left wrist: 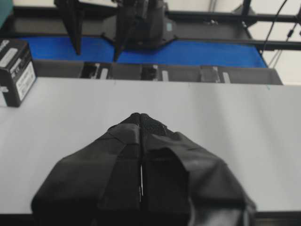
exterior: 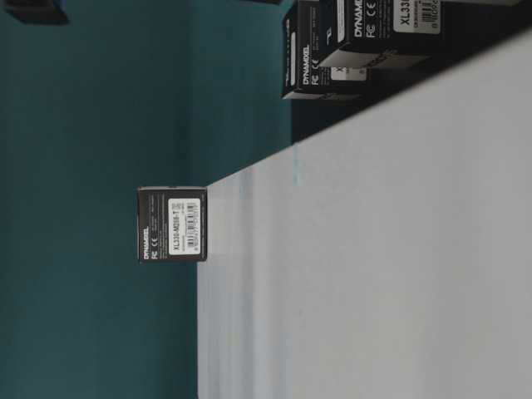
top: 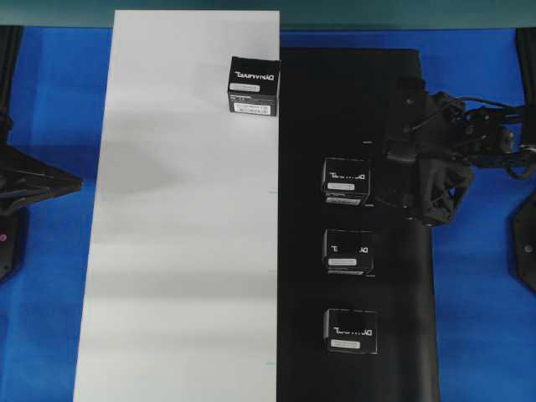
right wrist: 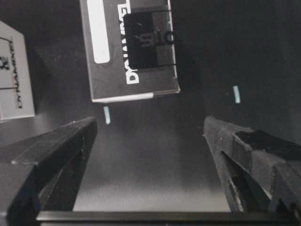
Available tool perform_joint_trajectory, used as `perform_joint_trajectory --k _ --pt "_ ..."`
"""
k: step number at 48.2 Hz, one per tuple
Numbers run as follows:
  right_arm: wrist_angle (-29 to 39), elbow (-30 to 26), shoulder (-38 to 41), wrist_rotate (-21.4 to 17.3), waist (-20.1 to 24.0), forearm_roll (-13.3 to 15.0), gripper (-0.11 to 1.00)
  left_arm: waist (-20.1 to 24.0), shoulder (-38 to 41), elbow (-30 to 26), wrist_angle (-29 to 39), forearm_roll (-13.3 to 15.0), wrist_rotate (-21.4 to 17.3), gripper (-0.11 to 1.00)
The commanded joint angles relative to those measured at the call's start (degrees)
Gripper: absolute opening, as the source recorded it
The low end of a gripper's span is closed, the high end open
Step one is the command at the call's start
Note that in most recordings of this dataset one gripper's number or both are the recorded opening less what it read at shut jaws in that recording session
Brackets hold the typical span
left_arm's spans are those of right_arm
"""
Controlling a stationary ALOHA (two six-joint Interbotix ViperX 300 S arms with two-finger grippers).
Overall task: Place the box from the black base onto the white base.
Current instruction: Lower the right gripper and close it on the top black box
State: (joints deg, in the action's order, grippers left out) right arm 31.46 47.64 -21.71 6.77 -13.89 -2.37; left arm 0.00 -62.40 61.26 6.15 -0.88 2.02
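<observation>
The right gripper [right wrist: 150,141] is hovering over the long matte black base [top: 402,318] with its jaws standing wide apart and empty. The nearest small black cardboard box [right wrist: 129,49] with white lettering is lying just ahead at twelve o'clock in the wrist view, its long axis running away from the jaws, slightly skewed. Two more boxes [top: 348,251] are sitting at six o'clock of it overhead. One box [top: 254,85] is already resting on the long plain white base [top: 167,251]. The left gripper [left wrist: 140,123], jaws pressed together, is idling farther off.
</observation>
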Motion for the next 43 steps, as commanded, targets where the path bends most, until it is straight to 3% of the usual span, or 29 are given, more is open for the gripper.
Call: perform_joint_trajectory --k 1,28,43 --pt "-0.8 -0.4 1.8 0.2 0.3 -0.5 1.0 0.1 0.4 -1.6 -0.3 -0.2 0.1 -0.07" --pt "-8.7 -2.7 11.2 0.3 2.0 -0.6 1.0 0.1 0.4 -1.6 -0.3 -0.2 0.1 -0.07" --pt "-13.5 -2.6 12.0 0.1 2.2 -0.6 1.0 0.1 0.3 -1.6 -0.3 -0.2 0.1 -0.07"
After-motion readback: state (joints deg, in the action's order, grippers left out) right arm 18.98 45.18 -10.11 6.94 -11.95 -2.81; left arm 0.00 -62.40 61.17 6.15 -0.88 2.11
